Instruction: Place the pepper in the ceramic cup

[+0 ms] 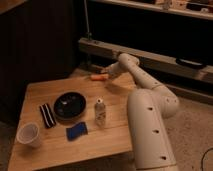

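Gripper (pixel 107 74) at far edge of table (pixel 45 92), fingers spread beside the orange pepper (pixel 97 77), likely lining up a grasp; white cup (pixel 28 135) stands well apart.

The table (pixel 115 137) filled the lower left of the frame. At its far edge, upper middle, the pepper (pixel 97 77) lay on the top, with the gripper (pixel 106 75) just right of it, at its end; touching or not, no telling. Mid-table sat the bowl (pixel 69 105), and the bottle (pixel 100 111) stood upright just to its right. A flat bar (pixel 47 115) lay just left of the bowl and a pad (pixel 76 131) below it. The ceramic cup (pixel 29 135) stood alone at the near left corner.
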`<state>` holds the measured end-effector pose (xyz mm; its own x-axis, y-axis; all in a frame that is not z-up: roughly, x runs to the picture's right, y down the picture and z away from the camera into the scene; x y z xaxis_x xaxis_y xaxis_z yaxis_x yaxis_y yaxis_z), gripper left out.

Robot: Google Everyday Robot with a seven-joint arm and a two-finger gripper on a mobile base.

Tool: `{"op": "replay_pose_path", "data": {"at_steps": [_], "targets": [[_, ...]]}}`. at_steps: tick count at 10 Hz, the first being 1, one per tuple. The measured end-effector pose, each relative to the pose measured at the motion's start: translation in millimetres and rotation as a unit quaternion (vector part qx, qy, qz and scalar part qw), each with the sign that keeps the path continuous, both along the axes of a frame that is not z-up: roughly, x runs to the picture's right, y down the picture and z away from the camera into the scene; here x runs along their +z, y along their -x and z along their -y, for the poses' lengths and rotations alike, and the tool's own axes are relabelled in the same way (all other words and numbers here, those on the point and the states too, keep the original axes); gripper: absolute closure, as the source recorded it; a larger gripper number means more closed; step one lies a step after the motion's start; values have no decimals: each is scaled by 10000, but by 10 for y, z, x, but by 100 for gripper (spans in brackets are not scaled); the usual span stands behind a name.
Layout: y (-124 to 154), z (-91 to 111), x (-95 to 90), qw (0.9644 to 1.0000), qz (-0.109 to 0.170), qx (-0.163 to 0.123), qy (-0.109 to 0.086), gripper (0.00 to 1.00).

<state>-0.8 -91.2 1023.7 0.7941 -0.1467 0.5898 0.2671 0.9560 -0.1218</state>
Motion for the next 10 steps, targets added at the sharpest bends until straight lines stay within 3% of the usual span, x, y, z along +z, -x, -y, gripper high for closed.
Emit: {"op": "replay_pose_path", "data": {"at_steps": [6, 10], "targets": [[-75, 107, 77, 9997, 18, 216, 99, 39], [-42, 83, 175, 9995, 0, 200, 228, 39]]}}
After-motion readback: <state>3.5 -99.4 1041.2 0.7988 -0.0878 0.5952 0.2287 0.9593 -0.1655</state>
